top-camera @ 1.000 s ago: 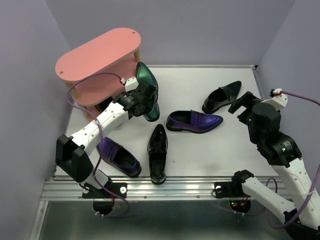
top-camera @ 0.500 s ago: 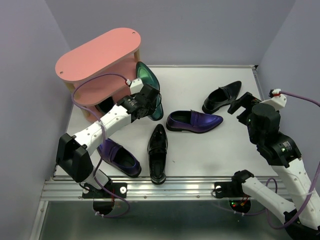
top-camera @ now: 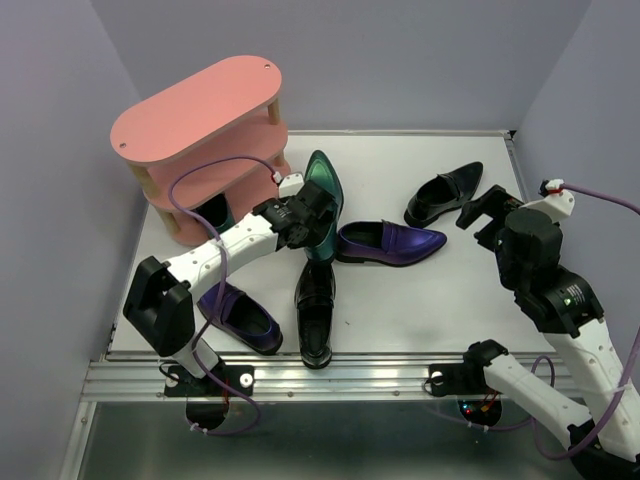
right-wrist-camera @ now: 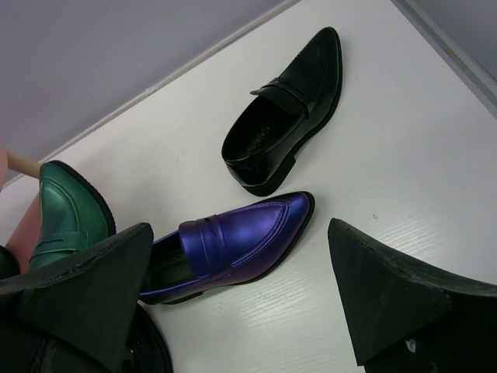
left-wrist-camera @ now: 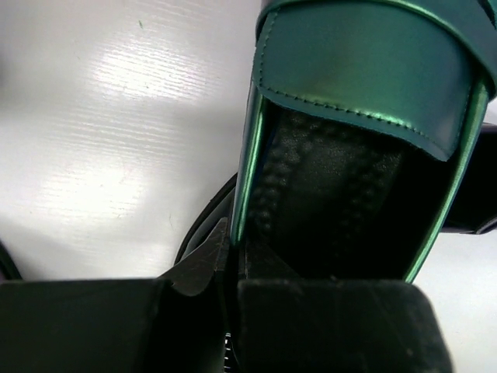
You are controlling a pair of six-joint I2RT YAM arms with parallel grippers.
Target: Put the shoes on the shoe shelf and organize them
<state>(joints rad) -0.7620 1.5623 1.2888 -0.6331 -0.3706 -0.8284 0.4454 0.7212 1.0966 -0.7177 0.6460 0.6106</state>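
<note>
The pink shoe shelf (top-camera: 195,105) stands at the back left. My left gripper (top-camera: 303,218) is shut on the side wall of a green shoe (top-camera: 322,195) and holds it above the table, right of the shelf; the left wrist view shows the green shoe (left-wrist-camera: 365,93) pinched between the jaws. A purple shoe (top-camera: 392,242) lies mid-table, also in the right wrist view (right-wrist-camera: 233,245). A black shoe (top-camera: 444,192) lies at the back right and shows in the right wrist view (right-wrist-camera: 287,116). My right gripper (top-camera: 483,212) hangs open and empty near it.
A second black shoe (top-camera: 316,305) and a second purple shoe (top-camera: 240,315) lie near the front edge. A dark shoe (top-camera: 212,212) sits on the shelf's lowest board. Lilac walls close in the white table (top-camera: 450,300) on three sides.
My left gripper has carried the green shoe to the right, away from the shelf, and lowered it a little. The right arm has hardly moved.
</note>
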